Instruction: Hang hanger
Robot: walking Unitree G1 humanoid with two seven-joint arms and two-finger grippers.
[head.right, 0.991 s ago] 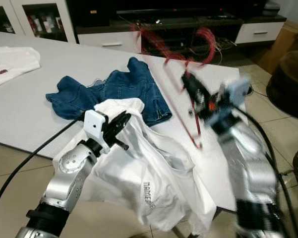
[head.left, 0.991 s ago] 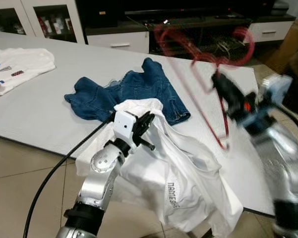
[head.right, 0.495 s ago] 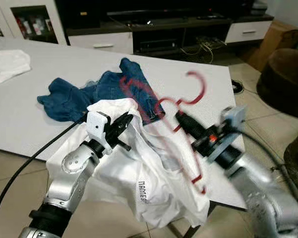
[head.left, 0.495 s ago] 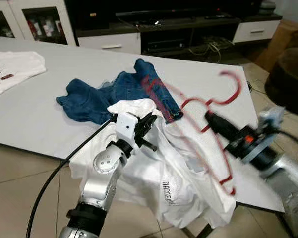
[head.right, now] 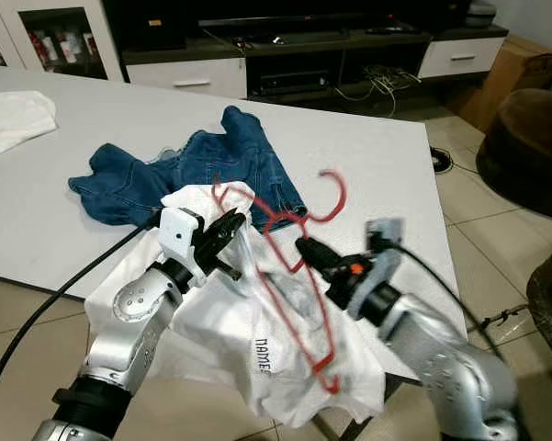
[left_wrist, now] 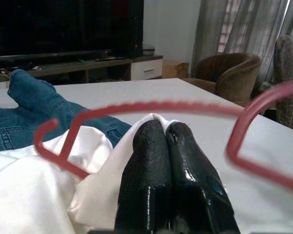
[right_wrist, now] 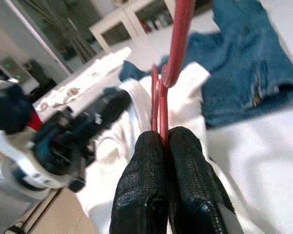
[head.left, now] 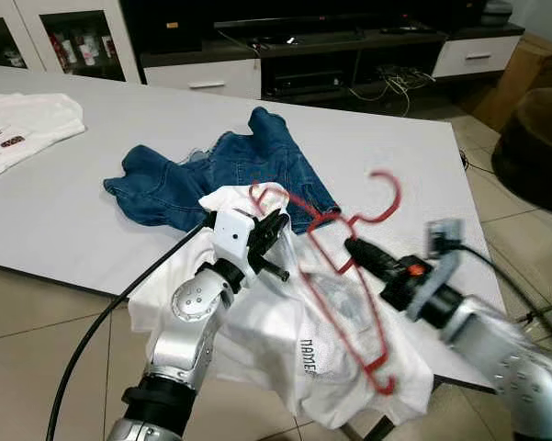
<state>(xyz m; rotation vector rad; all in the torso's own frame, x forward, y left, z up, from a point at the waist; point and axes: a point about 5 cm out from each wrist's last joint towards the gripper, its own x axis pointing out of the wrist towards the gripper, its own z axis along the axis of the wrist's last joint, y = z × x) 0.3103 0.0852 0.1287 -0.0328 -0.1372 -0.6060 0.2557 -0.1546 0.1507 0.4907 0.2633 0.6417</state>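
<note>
A red wire hanger (right_wrist: pixel 178 39) is pinched in my shut right gripper (head.left: pixel 356 250) just under its hook. It hangs tilted over a white T-shirt (head.left: pixel 285 322) that drapes off the table's near edge. One hanger shoulder (left_wrist: pixel 151 105) reaches across the shirt's top, right in front of my left gripper (head.left: pixel 271 230). That gripper is shut on a fold of the shirt near its collar and holds it up. The two grippers are about a hand's width apart. The wrist views show both pairs of fingers pressed together, the left gripper (left_wrist: pixel 158 131) and the right gripper (right_wrist: pixel 161 139).
Blue jeans (head.left: pixel 230 175) lie crumpled on the white table (head.left: pixel 73 211) behind the shirt. Another white shirt (head.left: pixel 28 124) lies at the far left. A dark TV cabinet (head.left: pixel 303 55) stands behind, a brown armchair (head.left: pixel 533 138) to the right, tiled floor (head.left: pixel 37 349) below.
My right gripper has swung the hanger down from high over the table and leftward onto the white shirt, close to my left gripper. The left gripper still holds the shirt in the same place.
</note>
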